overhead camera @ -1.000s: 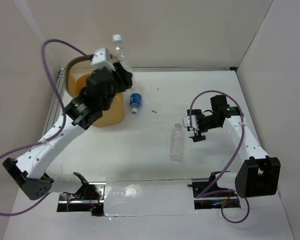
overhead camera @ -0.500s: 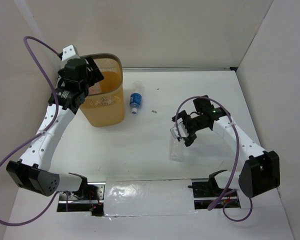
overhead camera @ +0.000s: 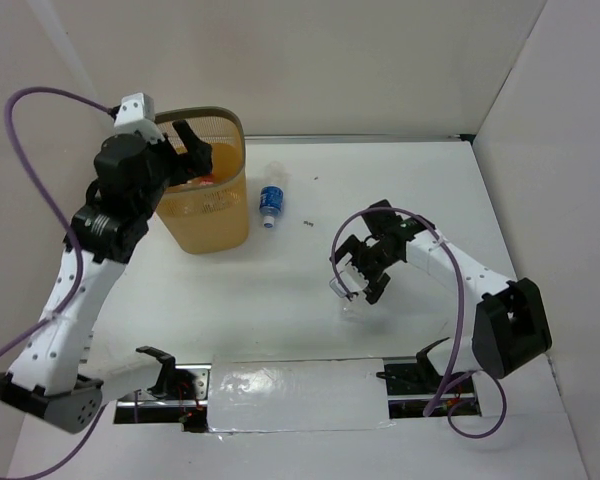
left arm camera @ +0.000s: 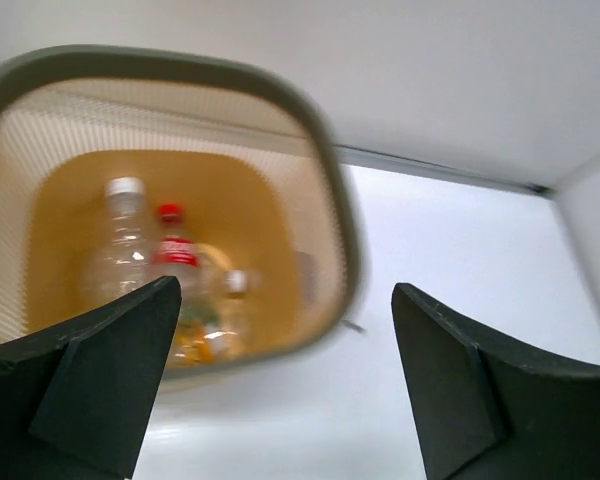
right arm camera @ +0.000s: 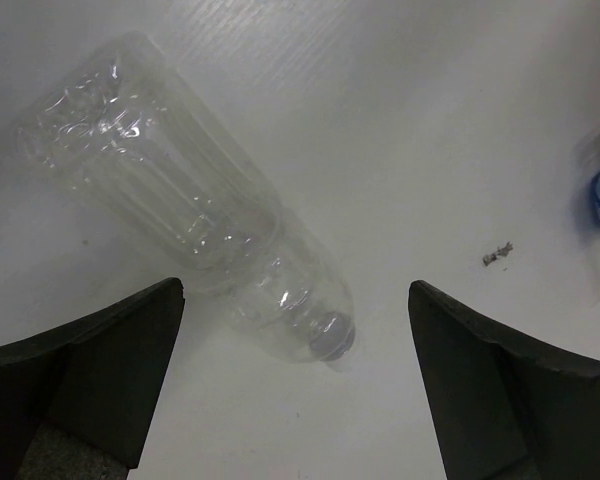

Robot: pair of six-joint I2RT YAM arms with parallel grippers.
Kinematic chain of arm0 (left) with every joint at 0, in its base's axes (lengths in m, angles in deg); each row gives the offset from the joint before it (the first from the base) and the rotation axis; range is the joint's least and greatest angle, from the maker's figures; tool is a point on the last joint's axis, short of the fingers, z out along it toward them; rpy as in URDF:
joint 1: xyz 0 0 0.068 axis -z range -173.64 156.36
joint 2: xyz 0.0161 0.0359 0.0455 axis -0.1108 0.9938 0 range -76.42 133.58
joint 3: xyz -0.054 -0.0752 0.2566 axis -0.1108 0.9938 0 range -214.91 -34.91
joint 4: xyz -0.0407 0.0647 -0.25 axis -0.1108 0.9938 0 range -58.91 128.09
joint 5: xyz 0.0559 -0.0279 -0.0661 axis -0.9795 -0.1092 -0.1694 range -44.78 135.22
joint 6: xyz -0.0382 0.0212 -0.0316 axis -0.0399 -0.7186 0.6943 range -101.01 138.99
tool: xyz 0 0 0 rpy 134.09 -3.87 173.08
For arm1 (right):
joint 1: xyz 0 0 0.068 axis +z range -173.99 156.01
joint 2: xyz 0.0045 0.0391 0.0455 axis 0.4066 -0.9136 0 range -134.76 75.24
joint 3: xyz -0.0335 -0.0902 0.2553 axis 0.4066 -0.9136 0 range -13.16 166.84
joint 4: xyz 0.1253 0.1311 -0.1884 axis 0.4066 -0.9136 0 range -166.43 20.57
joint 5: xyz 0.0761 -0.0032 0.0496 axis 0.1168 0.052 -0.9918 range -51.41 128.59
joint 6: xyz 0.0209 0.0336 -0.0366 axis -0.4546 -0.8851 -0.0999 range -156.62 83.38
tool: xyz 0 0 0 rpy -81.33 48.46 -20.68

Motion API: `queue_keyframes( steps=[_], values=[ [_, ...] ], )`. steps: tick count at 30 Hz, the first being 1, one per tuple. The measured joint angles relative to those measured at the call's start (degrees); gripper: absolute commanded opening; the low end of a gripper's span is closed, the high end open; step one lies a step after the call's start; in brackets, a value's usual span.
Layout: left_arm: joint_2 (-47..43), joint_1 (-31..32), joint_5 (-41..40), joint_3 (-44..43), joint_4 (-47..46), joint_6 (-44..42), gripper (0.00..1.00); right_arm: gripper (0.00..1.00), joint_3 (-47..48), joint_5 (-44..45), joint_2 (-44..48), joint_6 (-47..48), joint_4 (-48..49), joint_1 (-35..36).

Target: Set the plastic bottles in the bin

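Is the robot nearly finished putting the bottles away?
Getting close. Done: several bottles lie inside the bin, including a red-capped bottle and a white-capped bottle. In hand: nothing. The left fingers are open above the bin, and the right fingers are open on either side of the clear bottle on the table. Left: that clear bottle and the blue-labelled bottle beside the bin.

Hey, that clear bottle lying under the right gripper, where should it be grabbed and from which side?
Take the clear bottle across the ribbed middle of its body, coming straight down from above. It lies flat on its side, so the top is the free side, and the tapering neck would likely slip. The open right gripper hangs over the neck end; it should straddle the wider body.
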State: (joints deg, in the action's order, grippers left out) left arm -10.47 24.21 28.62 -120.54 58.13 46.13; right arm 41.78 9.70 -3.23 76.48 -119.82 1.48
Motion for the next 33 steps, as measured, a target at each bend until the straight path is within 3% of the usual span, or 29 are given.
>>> queue_keyframes(
  steps=[7,14,18,21,27,30,33],
  values=[
    [-9.6,11.6,8.5,7.6,-0.9,-1.7,0.99,1.00,0.0,3.8,-1.4,0.4,-3.5,0.0],
    [-10.1,19.1,9.5,18.4,2.2,0.0,0.98,1.00,-5.9,5.8,-1.5,0.5,-2.2,1.3],
    [-10.2,21.9,9.6,20.1,3.0,0.8,0.98,1.00,-9.6,5.9,-2.1,0.6,0.2,3.0],
    [-11.3,23.5,9.6,21.7,2.5,1.8,0.98,0.91,-9.7,5.9,-3.8,0.6,2.6,3.6],
    [-15.8,25.5,9.6,29.6,2.7,4.7,0.97,0.44,-7.6,5.4,-5.7,0.8,3.0,3.6],
    [-17.9,26.3,10.2,33.7,3.3,6.3,0.97,0.36,-1.0,3.0,-6.3,0.1,0.6,3.1],
    [-19.6,26.6,11.6,36.8,3.4,7.4,0.97,0.35,10.8,-0.7,-7.3,-7.1,-0.4,2.4]
  ],
)
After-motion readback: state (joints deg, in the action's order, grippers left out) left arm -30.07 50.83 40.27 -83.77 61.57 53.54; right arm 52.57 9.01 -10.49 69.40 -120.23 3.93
